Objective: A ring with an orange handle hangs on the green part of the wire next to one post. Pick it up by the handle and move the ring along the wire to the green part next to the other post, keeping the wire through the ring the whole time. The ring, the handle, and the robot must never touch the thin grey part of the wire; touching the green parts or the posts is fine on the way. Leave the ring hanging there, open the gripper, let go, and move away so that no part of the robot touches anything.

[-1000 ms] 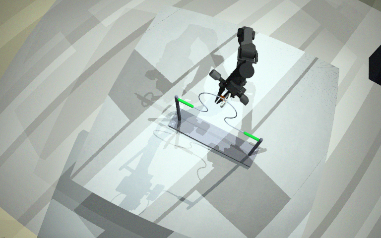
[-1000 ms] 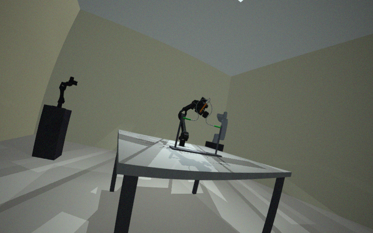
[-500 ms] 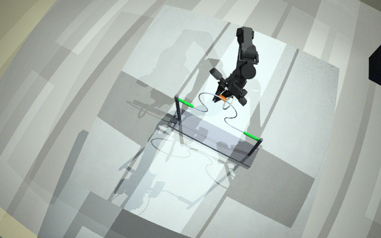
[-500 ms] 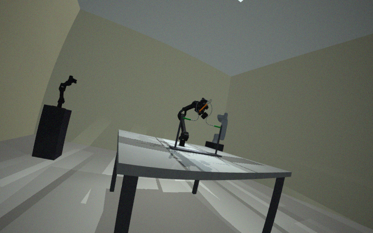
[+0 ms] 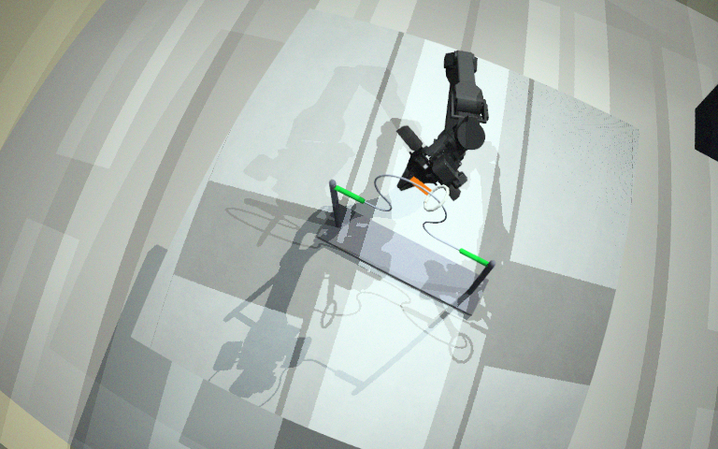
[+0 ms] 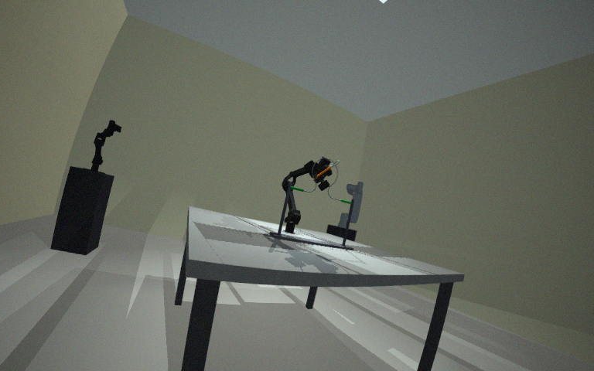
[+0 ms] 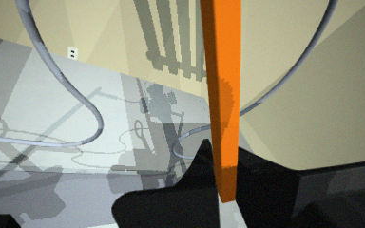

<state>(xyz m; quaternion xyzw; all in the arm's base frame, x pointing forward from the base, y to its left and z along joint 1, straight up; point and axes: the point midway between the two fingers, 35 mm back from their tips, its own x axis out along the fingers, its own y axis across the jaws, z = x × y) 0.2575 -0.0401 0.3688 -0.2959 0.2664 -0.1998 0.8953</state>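
Observation:
My gripper [image 5: 426, 181] is shut on the orange handle [image 5: 420, 185] of the pale ring [image 5: 435, 198]. The ring sits around the thin grey wire [image 5: 402, 181] near the middle of its wavy run, above the base plate. In the wrist view the orange handle [image 7: 222, 95] stands upright between my dark fingers, and the grey wire's arcs [image 7: 51, 71] curve to both sides, with the ring out of view. One green wire part [image 5: 349, 193] lies by the left post [image 5: 335, 203], the other green part [image 5: 474, 256] by the right post [image 5: 482, 275]. Whether ring and wire touch cannot be told.
The dark base plate [image 5: 402, 261] carries both posts on the table [image 6: 291, 262]. The arm's base [image 5: 459, 64] stands behind the wire. A black pedestal [image 6: 81, 209] with a camera arm stands on the floor at the left, far from the table.

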